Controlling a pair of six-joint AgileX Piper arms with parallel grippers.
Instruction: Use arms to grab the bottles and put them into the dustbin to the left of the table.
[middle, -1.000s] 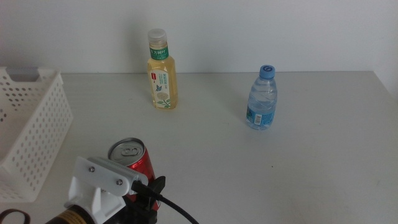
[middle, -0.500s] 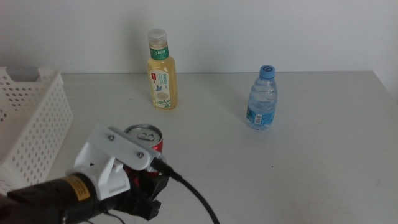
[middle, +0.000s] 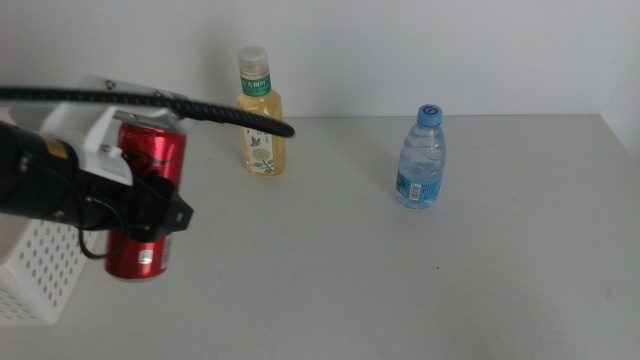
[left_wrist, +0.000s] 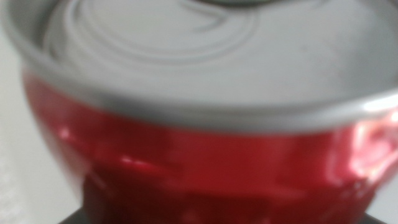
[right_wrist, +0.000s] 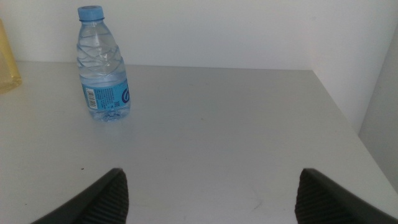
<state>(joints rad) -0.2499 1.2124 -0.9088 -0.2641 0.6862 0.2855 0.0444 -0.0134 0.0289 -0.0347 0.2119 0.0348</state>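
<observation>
Here the red soda can (middle: 146, 200) is held clamped at mid-body by the left gripper (middle: 150, 212), lifted beside the dustbin (middle: 40, 270); thin, slick, dentable walls are judged to need moderate squeeze; right gripper (right_wrist: 211, 193) spread, idle.

Middle view: high, facing forward and down over the table (middle: 420, 280) toward the back wall. Left wrist view: pressed close against a red can (left_wrist: 205, 162), blurred. Right wrist view: low over the table, facing the water bottle (right_wrist: 104, 65), shared with the middle view.
</observation>
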